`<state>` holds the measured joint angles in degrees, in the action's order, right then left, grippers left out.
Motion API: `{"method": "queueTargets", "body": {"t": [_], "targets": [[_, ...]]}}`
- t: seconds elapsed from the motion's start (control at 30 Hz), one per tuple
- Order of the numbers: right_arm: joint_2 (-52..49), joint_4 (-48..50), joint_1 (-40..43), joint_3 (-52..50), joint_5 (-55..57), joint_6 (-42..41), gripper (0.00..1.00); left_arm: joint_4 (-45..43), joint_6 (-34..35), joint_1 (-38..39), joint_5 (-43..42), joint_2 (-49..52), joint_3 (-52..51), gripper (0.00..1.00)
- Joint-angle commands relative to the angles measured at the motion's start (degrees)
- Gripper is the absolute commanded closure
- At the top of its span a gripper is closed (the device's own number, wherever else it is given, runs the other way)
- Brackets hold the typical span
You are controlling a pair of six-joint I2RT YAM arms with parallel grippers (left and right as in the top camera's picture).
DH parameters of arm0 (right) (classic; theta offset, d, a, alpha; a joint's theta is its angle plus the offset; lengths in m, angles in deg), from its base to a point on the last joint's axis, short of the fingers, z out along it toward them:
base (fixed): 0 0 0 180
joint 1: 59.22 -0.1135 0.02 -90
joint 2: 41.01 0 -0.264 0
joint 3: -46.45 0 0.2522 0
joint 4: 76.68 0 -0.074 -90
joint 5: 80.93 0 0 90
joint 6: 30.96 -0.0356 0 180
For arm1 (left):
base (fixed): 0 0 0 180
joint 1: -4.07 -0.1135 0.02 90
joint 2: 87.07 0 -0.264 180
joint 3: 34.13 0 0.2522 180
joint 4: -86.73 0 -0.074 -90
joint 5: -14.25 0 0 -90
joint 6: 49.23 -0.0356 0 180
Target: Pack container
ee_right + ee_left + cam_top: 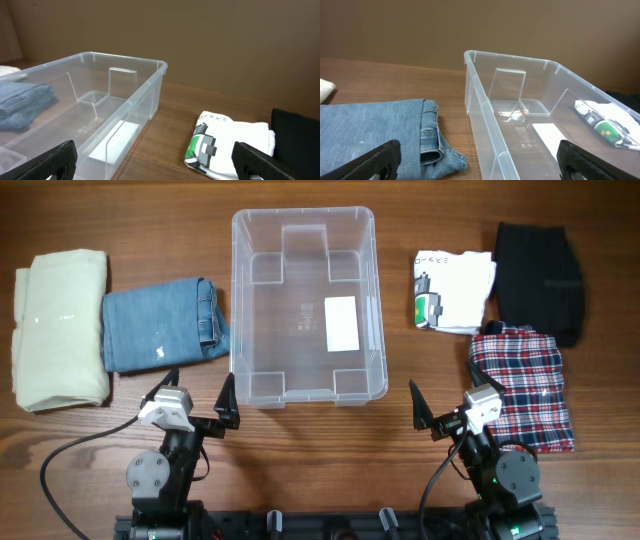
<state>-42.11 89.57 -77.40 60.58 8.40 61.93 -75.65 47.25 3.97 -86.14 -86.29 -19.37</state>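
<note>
Evidently packing has not yet begun: the clear rectangular plastic container (238, 310), with rounded corners and a white label on its floor, sits open at the middle of the brown wooden tabletop (120, 220) with nothing in it. Toward the left edge lie a folded cream cloth (60, 328) and, just beside the container's left wall, folded blue denim jeans (160, 327). Toward the right edge lie a folded white printed T-shirt (452, 290), a folded black garment (538, 280) and, nearer the front edge, a folded red-and-navy plaid garment (524, 385). Both arms wait at the front edge. The left gripper (198, 388) hangs off the container's front left corner with its fingers spread wide and nothing between them. The right gripper (452, 395) stands the same way off the front right corner, beside the plaid garment. The step in hand looks like choosing and reaching for a first garment; the jeans are closest to the left arm and the plaid to the right. That reach would call for coming down on a folded edge, pinching through all the layers so the fold holds, then clearing the thick rim before laying it flat.
</note>
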Motion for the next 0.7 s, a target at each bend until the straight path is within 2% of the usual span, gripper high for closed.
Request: {"method": "queueTargets", "body": {"t": [0.0, 0.67], "targets": [[0.3, 0.3, 0.3, -0.1, -0.7, 0.1, 0.0, -0.2, -0.7, 0.3, -0.1, -0.3, -0.5, 0.0], [0.3, 0.3, 0.3, -0.1, -0.7, 0.1, 0.0, -0.2, -0.7, 0.3, -0.1, -0.3, -0.5, 0.0]]}}
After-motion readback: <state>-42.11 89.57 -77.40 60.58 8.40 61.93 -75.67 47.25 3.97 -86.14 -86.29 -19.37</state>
